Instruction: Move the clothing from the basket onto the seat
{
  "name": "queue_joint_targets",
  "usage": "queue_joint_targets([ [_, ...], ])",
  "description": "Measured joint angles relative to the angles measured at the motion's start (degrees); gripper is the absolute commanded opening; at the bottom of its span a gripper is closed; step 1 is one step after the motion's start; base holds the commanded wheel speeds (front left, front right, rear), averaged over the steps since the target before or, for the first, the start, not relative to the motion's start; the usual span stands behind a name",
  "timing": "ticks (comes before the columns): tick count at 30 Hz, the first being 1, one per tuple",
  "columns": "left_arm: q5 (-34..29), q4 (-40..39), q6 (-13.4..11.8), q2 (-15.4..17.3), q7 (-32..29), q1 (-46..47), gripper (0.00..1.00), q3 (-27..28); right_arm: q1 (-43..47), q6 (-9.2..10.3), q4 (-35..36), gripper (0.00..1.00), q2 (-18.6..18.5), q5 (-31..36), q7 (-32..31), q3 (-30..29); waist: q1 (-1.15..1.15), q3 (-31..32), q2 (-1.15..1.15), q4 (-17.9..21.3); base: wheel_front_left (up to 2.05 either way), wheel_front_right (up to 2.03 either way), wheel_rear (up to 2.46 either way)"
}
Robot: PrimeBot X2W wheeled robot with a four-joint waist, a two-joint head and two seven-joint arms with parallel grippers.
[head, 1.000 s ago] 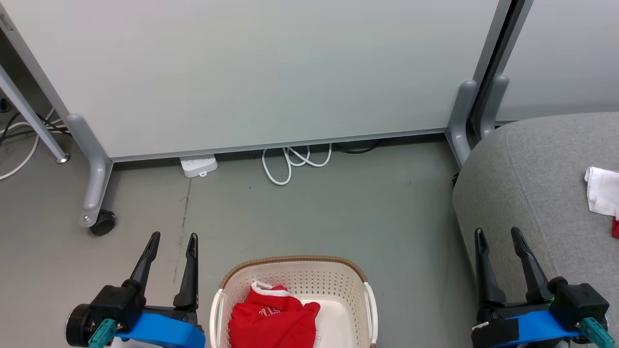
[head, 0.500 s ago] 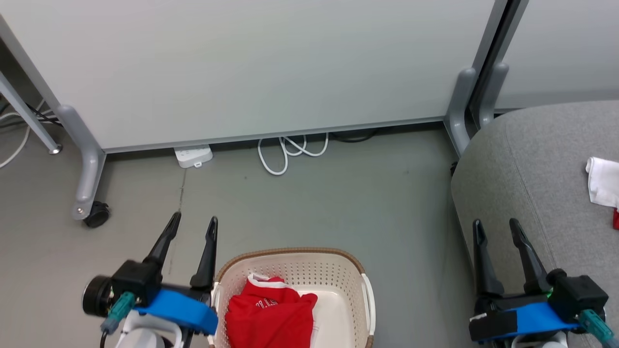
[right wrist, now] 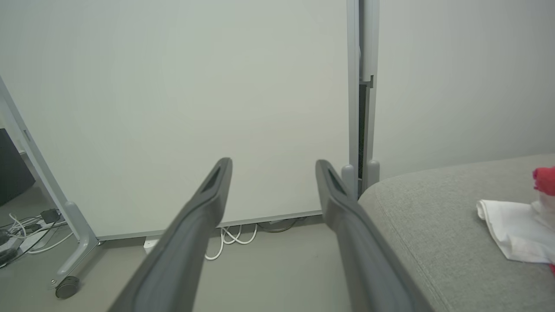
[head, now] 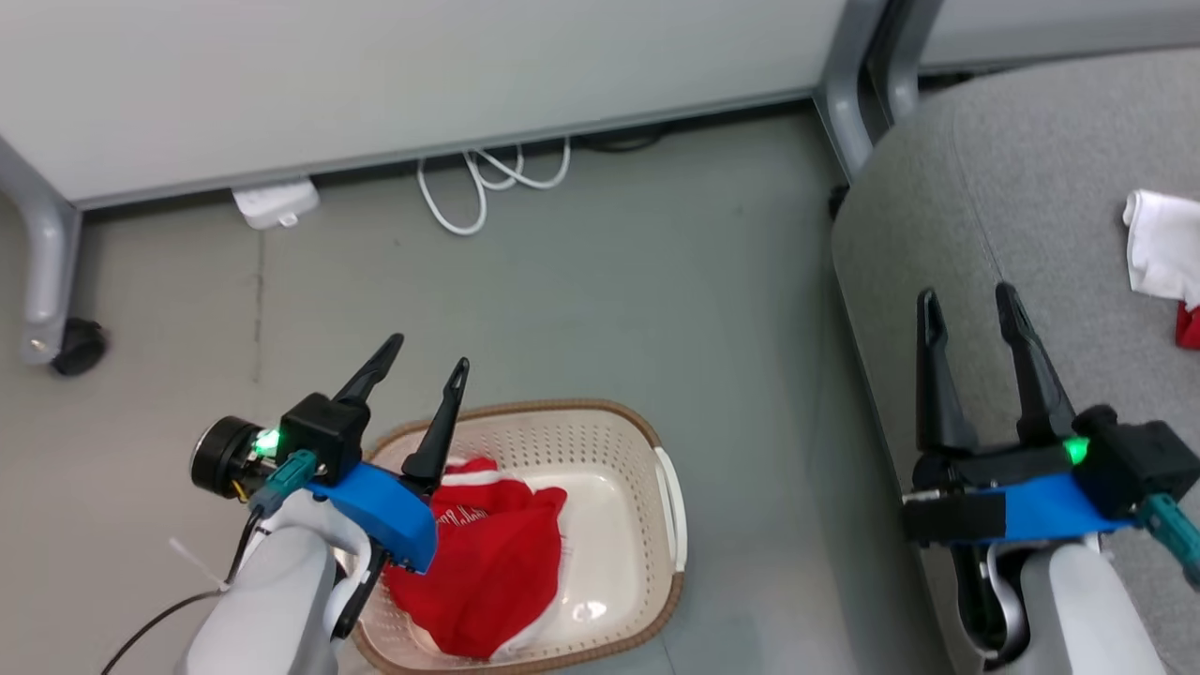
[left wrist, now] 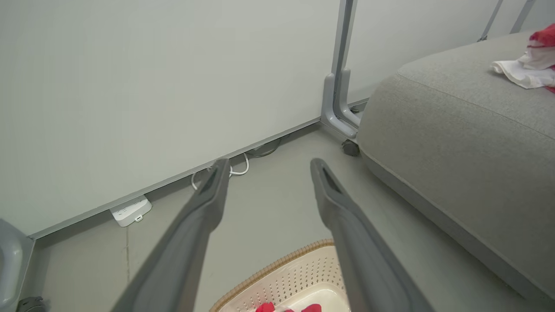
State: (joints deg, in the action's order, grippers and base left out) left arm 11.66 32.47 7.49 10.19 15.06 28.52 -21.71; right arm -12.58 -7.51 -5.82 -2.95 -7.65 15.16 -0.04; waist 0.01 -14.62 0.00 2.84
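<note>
A red garment with white trim and lettering (head: 487, 553) lies crumpled in the left half of the white perforated basket (head: 647, 525), which stands on the floor. My left gripper (head: 427, 349) hangs open above the basket's far left rim, nothing between its fingers. Its wrist view shows the basket rim (left wrist: 277, 268) and a bit of red cloth (left wrist: 266, 307) below the fingers. The grey seat (head: 1031, 206) fills the right side. My right gripper (head: 966, 298) stands open over the seat's near edge. More clothing, white (head: 1158, 244) and red (head: 1189, 326), lies on the seat at the right.
A pale partition panel (head: 375, 75) on grey castor legs (head: 42, 281) closes the far side. A white power strip (head: 274, 203) and looped white cable (head: 487, 178) lie at its foot. Bare grey floor (head: 609, 309) separates basket and seat.
The head camera has tilted down and shifted, so the whole scene slid up and left. My left gripper has moved right and forward, from beside the basket to over its left rim.
</note>
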Motion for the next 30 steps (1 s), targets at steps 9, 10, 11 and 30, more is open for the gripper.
queue_joint_targets([
  [9, 1.86, 8.48, 0.00, 2.91, 0.00, 8.31, 1.00, -11.91, -7.33, 0.00, 1.20, 1.00, 0.00, 0.01, -0.01, 0.97, 0.00, -9.00, 0.00, 3.72, 0.00, 0.00, 0.00],
  [10, 2.01, 9.32, 0.00, 3.18, 0.00, 9.23, 1.00, -13.35, -8.02, 0.00, 1.30, 1.00, -0.01, 0.01, -0.01, 1.05, 0.00, -10.07, 0.00, 4.03, 0.00, 0.00, 0.00],
  [11, 2.02, 10.20, 0.00, 3.47, 0.00, 10.12, 1.00, -14.85, -8.68, 0.00, 1.44, 1.00, -0.01, 0.03, 0.00, 1.14, 0.00, -11.10, 0.00, 4.32, 0.00, 0.00, 0.00],
  [30, 6.81, 25.31, 0.01, 8.09, 0.00, 24.98, 1.00, -35.41, -20.29, 0.00, 3.79, 1.00, 0.00, -0.27, 0.00, 4.39, 0.00, -30.44, 0.00, 8.75, 0.00, 0.00, 0.00],
])
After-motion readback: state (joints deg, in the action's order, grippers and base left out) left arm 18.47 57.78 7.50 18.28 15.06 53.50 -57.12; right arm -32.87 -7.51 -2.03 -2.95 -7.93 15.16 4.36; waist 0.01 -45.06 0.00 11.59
